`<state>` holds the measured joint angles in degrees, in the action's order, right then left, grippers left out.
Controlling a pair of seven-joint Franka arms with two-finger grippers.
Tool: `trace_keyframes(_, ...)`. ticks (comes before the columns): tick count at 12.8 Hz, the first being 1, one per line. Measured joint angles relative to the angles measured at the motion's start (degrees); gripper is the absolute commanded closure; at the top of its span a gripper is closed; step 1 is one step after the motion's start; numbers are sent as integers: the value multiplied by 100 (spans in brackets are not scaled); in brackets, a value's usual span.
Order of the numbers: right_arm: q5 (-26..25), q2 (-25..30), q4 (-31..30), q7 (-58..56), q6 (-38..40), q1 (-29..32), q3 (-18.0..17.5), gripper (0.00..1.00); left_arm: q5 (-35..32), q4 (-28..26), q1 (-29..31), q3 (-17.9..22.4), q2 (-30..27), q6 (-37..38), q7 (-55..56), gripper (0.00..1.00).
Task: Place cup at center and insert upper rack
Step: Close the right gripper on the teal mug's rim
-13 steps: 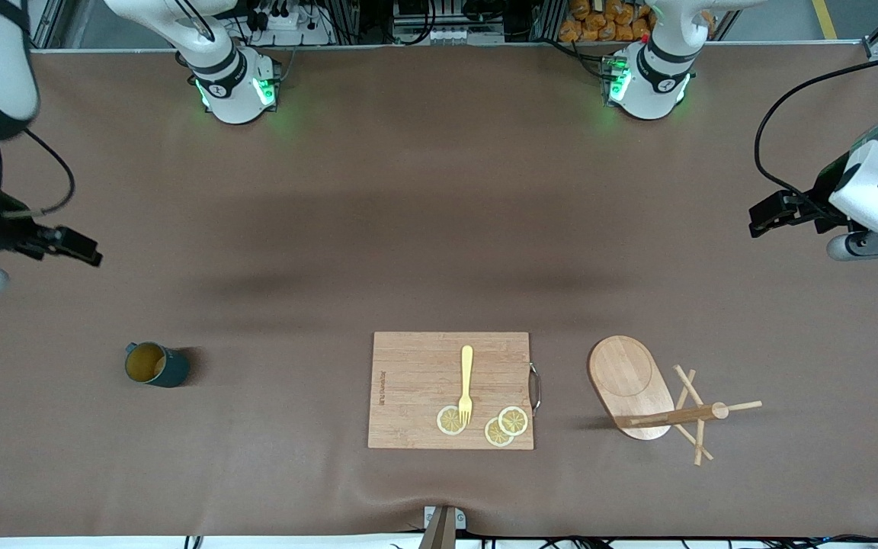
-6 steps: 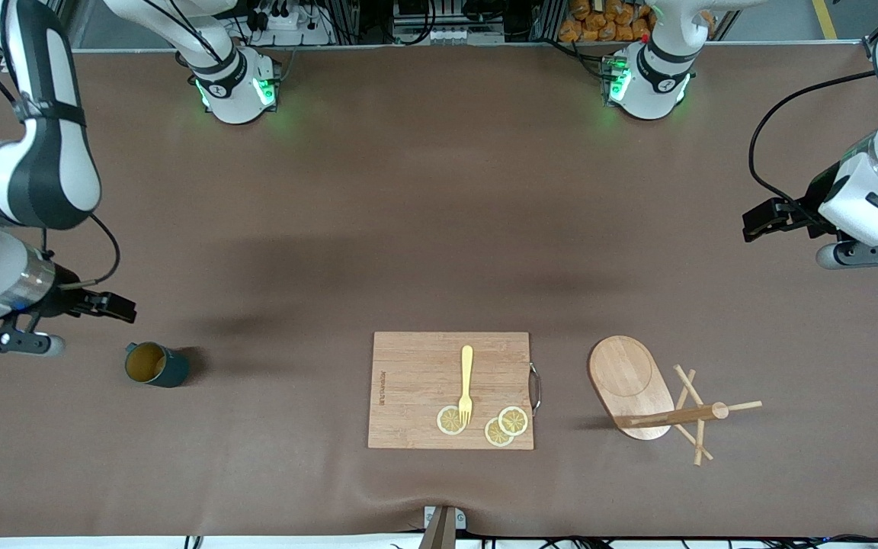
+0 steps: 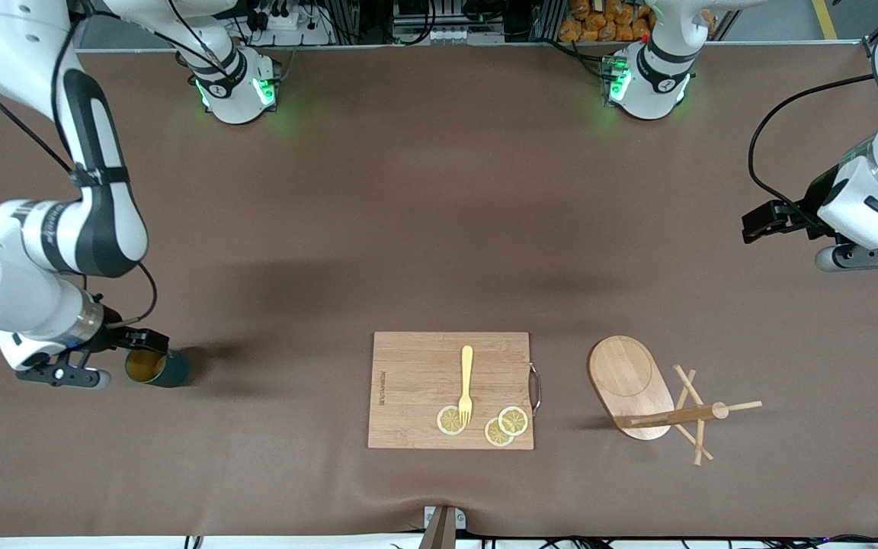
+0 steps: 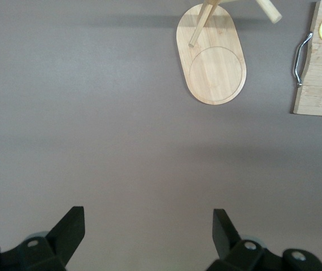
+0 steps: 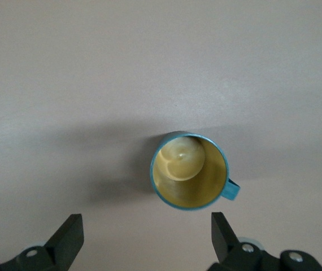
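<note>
The cup (image 3: pixel 158 368), dark teal with a yellowish inside, stands upright on the table toward the right arm's end. My right gripper (image 3: pixel 62 375) hangs beside it, and its fingers cover part of the rim. In the right wrist view the cup (image 5: pixel 190 170) lies just ahead of my right gripper (image 5: pixel 147 227), which is open with only table between the fingers. The upper rack (image 3: pixel 629 385) stands on its oval base toward the left arm's end, with post and pegs (image 3: pixel 687 415) rising from it. My left gripper (image 3: pixel 862 258) waits open near that table end; the rack base (image 4: pixel 212 59) shows well ahead of my left gripper (image 4: pixel 148 221).
A rectangular wooden cutting board (image 3: pixel 416 381) lies mid-table between cup and rack. It carries a yellow fork (image 3: pixel 466 381) and three lemon slices (image 3: pixel 450 420), and has a metal handle (image 3: pixel 536 387) on the rack side. Brown table stretches from there to the arm bases.
The right arm has swung in from the table's end and come down beside the cup. The left arm has shifted only slightly. Cup, rack and board have not moved.
</note>
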<state>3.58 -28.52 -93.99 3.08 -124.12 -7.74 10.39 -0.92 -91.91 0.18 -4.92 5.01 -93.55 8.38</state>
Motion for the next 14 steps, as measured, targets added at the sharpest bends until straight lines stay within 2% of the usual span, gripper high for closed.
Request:
trace_keyframes(5,7,-516,209,0,-428,-17,-16,0,0,3,10,5,0,0,0,0)
trace_keyframes(13,7,-870,227,-40,-704,-17,-25,0,0,3,10,5,2,5,0,0)
trace_keyframes(14,7,-906,228,-91,-725,-16,-24,9,0,3,10,5,4,5,0,0)
